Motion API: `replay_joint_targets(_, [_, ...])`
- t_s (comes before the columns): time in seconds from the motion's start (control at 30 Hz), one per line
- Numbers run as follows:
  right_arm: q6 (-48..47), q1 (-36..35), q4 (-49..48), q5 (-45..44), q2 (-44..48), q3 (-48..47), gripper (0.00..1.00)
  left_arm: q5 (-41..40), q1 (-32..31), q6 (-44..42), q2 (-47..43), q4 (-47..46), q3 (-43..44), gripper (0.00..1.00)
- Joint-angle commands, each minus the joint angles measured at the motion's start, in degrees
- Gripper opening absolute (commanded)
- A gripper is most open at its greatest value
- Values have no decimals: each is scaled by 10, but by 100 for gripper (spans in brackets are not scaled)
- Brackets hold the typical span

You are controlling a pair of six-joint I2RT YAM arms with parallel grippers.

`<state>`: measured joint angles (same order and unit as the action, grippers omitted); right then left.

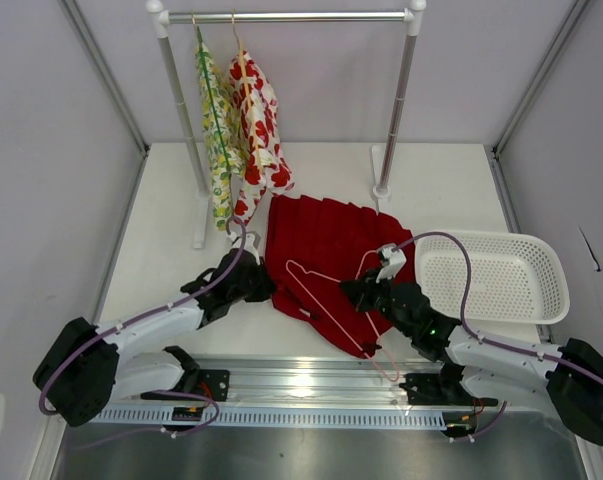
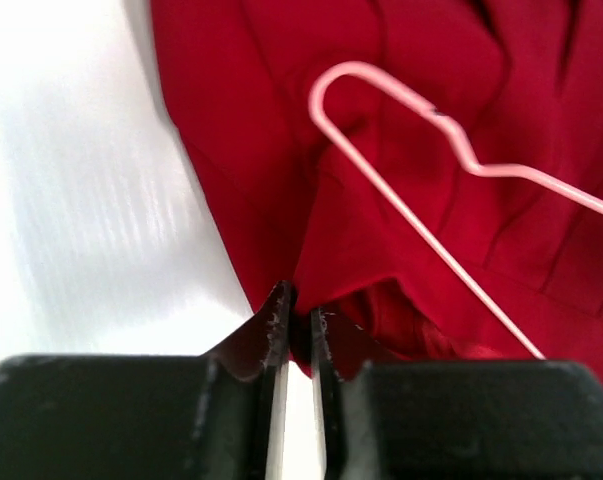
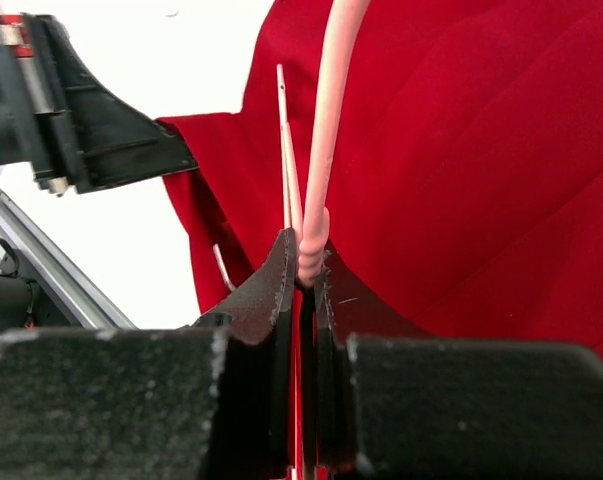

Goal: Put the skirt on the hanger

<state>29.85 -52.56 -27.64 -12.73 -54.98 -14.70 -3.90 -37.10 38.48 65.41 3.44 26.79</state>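
Observation:
The deep red skirt (image 1: pixel 326 250) lies flat on the table between my two arms. The pale pink wire hanger (image 1: pixel 326 295) rests on top of it, with its hook toward the back right. At the skirt's left edge is my left gripper (image 1: pixel 266 285). In the left wrist view its jaws (image 2: pixel 301 318) stand a narrow slit apart, with a fold of the skirt (image 2: pixel 381 150) between the tips and the hanger's corner (image 2: pixel 421 200) just beyond. My right gripper (image 1: pixel 356 292) is shut on the hanger's twisted neck (image 3: pixel 311 240), over the skirt (image 3: pixel 461 150).
A white mesh basket (image 1: pixel 491 275) sits at the right. At the back, a clothes rack (image 1: pixel 291 17) holds a yellow-green floral garment (image 1: pixel 216 130) and a white garment with red prints (image 1: pixel 256 130). A metal rail (image 1: pixel 311 385) runs along the near edge.

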Motion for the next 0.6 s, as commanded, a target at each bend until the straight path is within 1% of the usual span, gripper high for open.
replay_joint_targets(0.0, [-18,-8,29,-26,-10,-12,0,-21,-17,-45,-30,23,8,20])
replay_joint_targets(0.1, [-15,-15,27,-33,-16,-15,0,-30,-38,-67,-41,47,20,28])
replay_joint_targets(0.13, [-15,-17,29,-35,-17,-15,0,-33,-44,-77,-45,59,24,35])
replay_joint_targets(0.17, [-14,-20,28,-43,-17,-16,0,-39,-51,-81,-48,69,29,37])
replay_joint_targets(0.27, [-13,-27,27,-51,-19,-17,0,-67,-82,-91,-55,106,43,38])
replay_joint_targets(0.3, [-14,-29,27,-53,-21,-18,0,-77,-102,-94,-57,115,47,37])
replay_joint_targets(0.43, [-15,-33,22,-54,-32,-26,0,-151,-154,-105,-71,159,70,39])
replay_joint_targets(0.57, [-17,-33,22,-56,-43,-33,0,-193,-197,-122,-79,198,101,41])
